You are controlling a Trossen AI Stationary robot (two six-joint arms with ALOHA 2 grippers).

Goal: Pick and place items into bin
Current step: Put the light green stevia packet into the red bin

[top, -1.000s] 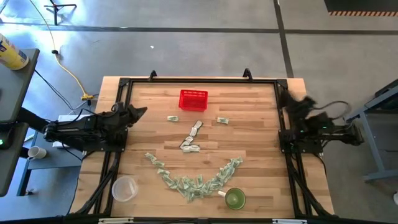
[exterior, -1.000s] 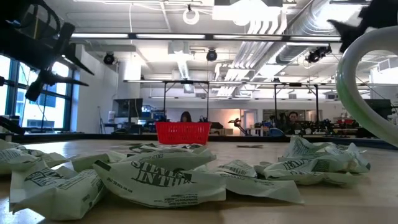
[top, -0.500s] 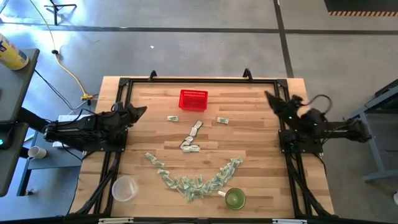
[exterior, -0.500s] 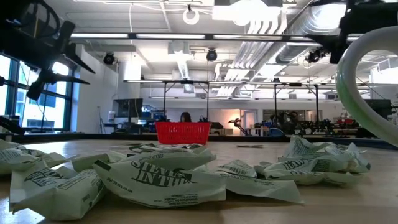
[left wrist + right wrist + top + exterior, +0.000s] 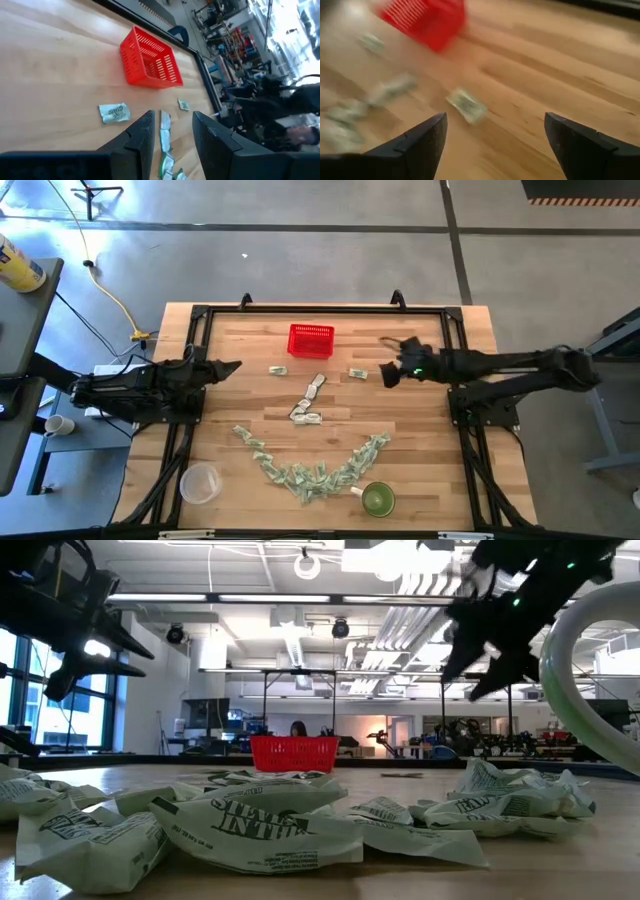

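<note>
The red mesh basket (image 5: 311,341) stands near the table's far edge, also seen as the basket (image 5: 148,62) and the basket (image 5: 423,18). Crumpled pale green-and-white pieces lie flat on the wood: one piece (image 5: 278,370) and another piece (image 5: 358,373) below the basket, a short column (image 5: 308,400) in the middle, and a curved row (image 5: 312,470) near the near edge. My right gripper (image 5: 388,358) is open and hovers over the table, right of the piece (image 5: 467,105). My left gripper (image 5: 232,366) is open at the table's left side, above the wood.
A clear plastic cup (image 5: 200,483) stands at the near left corner and a round green cup (image 5: 377,499) at the near edge, right of centre. A black frame rail (image 5: 320,309) borders the table. Bare wood lies between the basket and the pieces.
My right arm has swung out from the table's right edge and reached leftward over the table, toward the loose piece right of the basket. My left gripper has edged slightly toward the table's centre. The basket and pieces have stayed put.
</note>
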